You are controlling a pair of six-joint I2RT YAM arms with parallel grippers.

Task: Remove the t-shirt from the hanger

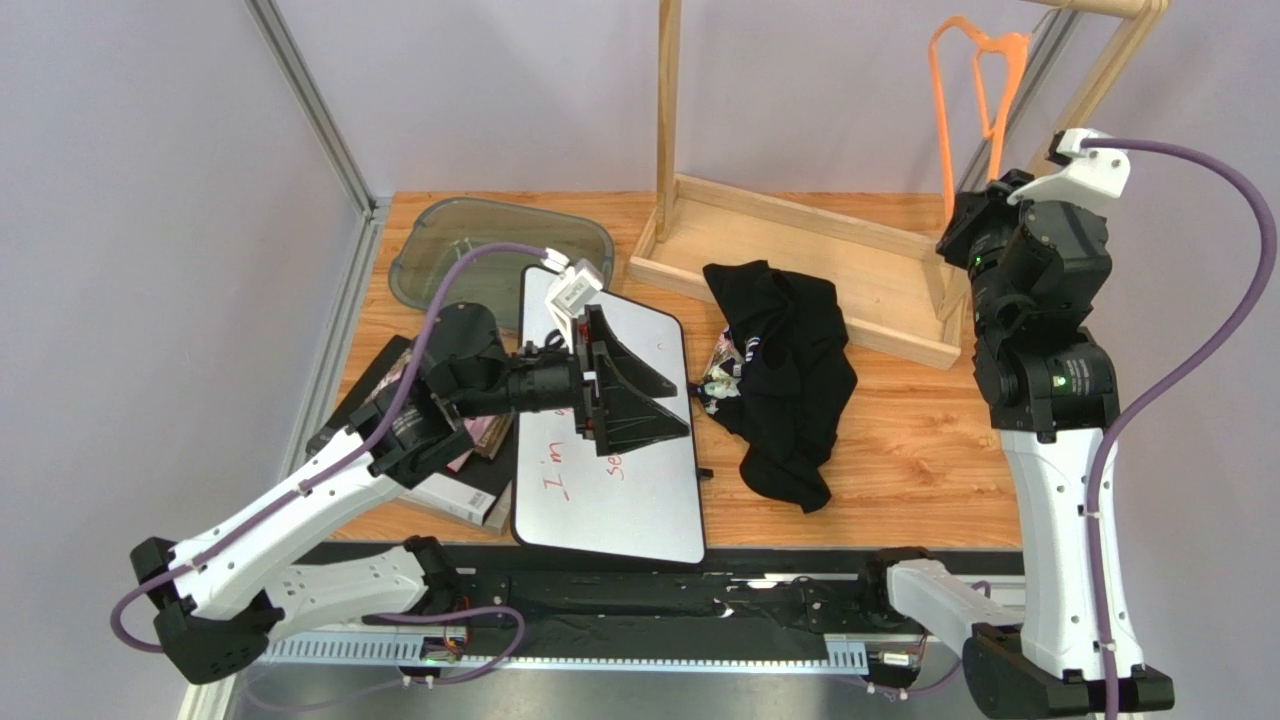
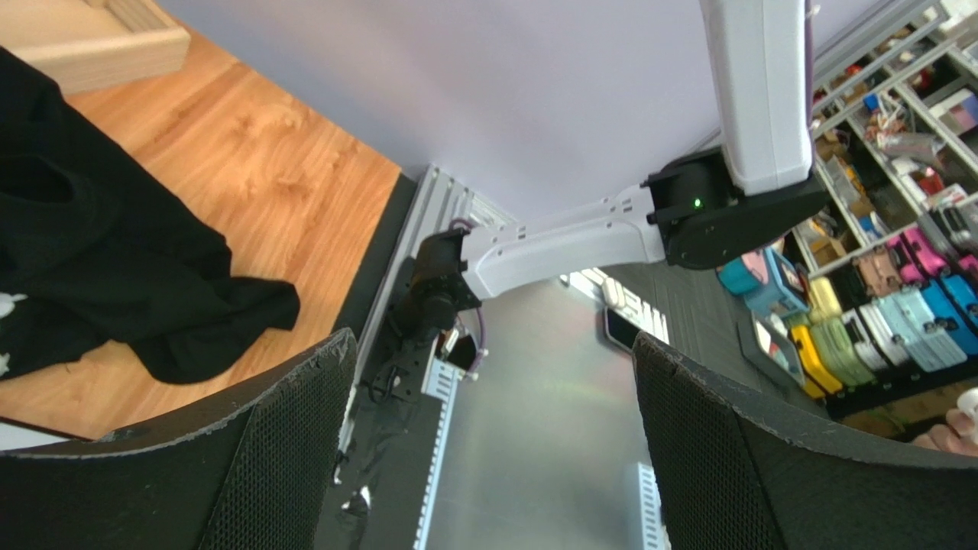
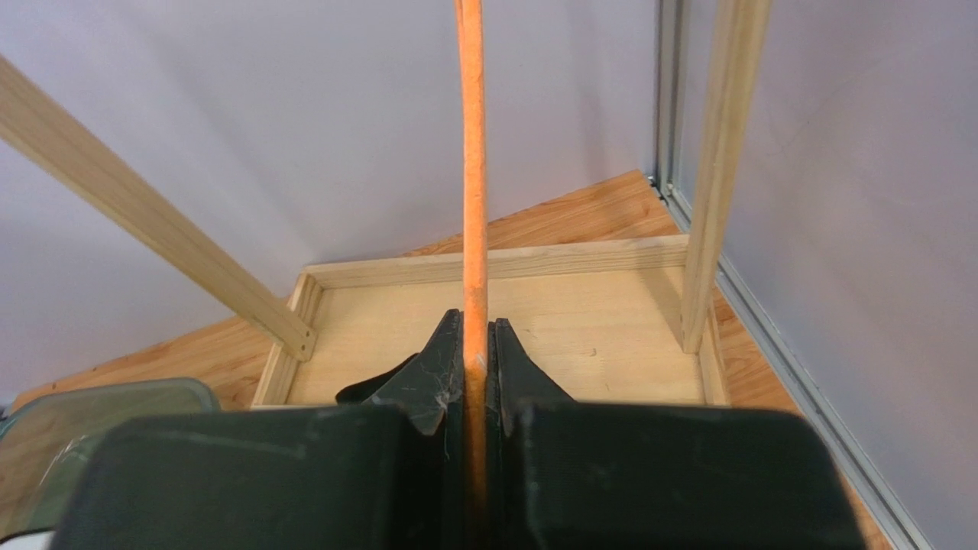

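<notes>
Right fingers (image 3: 427,378) pinch the thin, probably stiff hanger (image 3: 471,172); left fingers (image 2: 264,470) gape empty beside the limp t-shirt (image 1: 781,375), heaped mid-frame on the worktop (image 1: 932,450).

My top camera sits high above and behind my two bases. It looks down and forward over the whole orange-brown wooden table (image 1: 917,450), far enough off to hold both arms. My left wrist camera rides close behind the left gripper (image 2: 491,344) and faces sideways along the near table edge toward my white right arm (image 2: 563,243). It shares the crumpled black cloth t-shirt (image 2: 103,264) with the top view. My right wrist camera peers closely along the right gripper (image 3: 474,355) at the thin orange plastic hanger (image 3: 471,172) and the pale wooden rack base (image 3: 597,321), both also in the top view.
</notes>
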